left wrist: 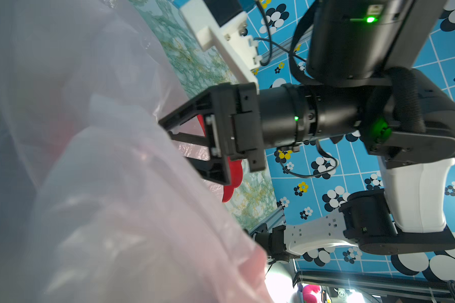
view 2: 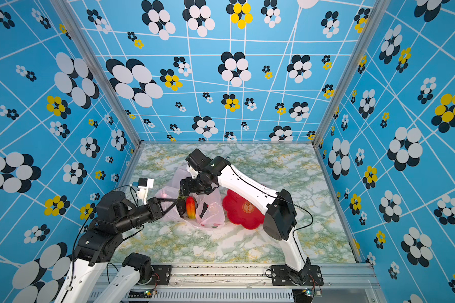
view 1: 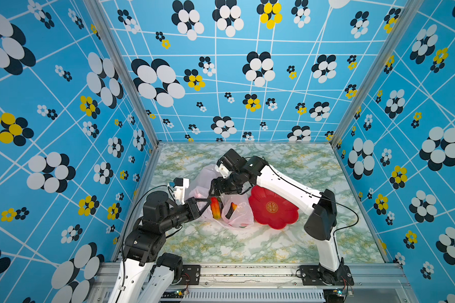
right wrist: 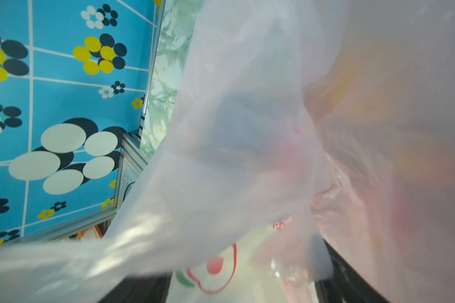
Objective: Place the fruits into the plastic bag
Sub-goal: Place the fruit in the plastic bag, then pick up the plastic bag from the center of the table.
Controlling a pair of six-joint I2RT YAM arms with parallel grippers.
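Observation:
The pale-pink plastic bag lies crumpled mid-table, its mouth held up. My left gripper is shut on the bag's left rim. My right gripper hovers over the mouth, and in the left wrist view its jaws stand apart, open. A red-yellow-green fruit lies inside the mouth. A dark shape with an orange tip shows through the film. Bag film covers much of both wrist views and hides my left jaws.
A red flower-shaped plate sits just right of the bag, under my right forearm, with nothing on it. The marbled table is fenced by blue patterned walls at the back and both sides, with a metal rail in front.

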